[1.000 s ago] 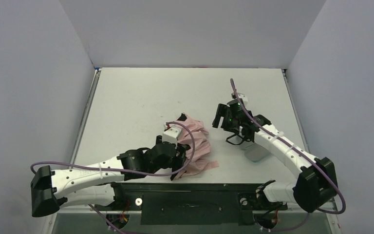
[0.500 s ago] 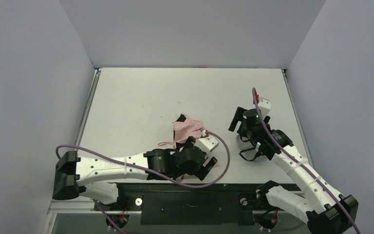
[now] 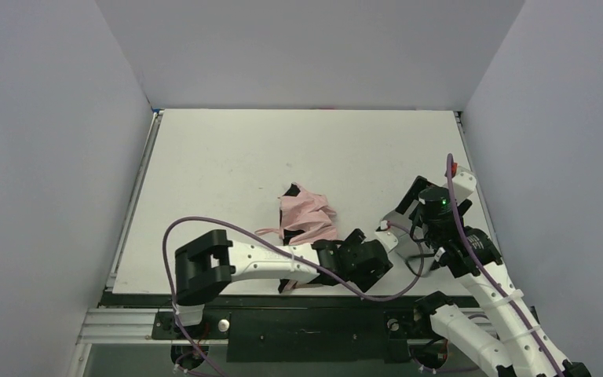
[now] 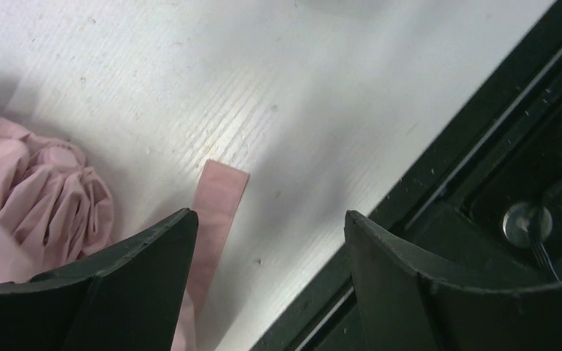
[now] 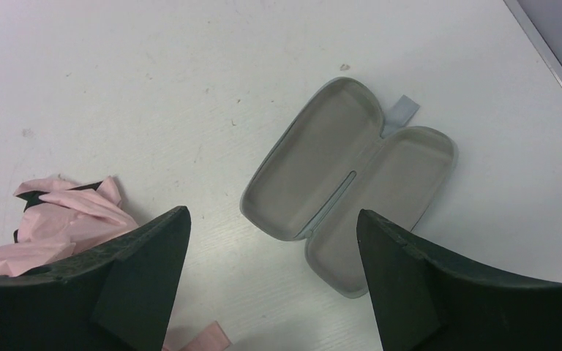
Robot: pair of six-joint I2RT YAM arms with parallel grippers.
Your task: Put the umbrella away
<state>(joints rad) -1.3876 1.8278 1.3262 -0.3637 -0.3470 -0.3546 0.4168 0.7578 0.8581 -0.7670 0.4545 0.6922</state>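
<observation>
Low mid-frame, umbrella lies loose; left end effector and right end effector gape empty; case open, maybe for it.

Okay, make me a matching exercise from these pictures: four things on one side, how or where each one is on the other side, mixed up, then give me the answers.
Column one
1. umbrella
2. case
3. left hand
4. right hand

Column two
A. open, with the case seen between its fingers
B. lying opened out flat, nothing inside
C. open, low over the near edge of the table, a pink strap beside one finger
D. pink, loosely crumpled on the table

Pairs: 1-D, 2-B, 3-C, 4-A
</observation>
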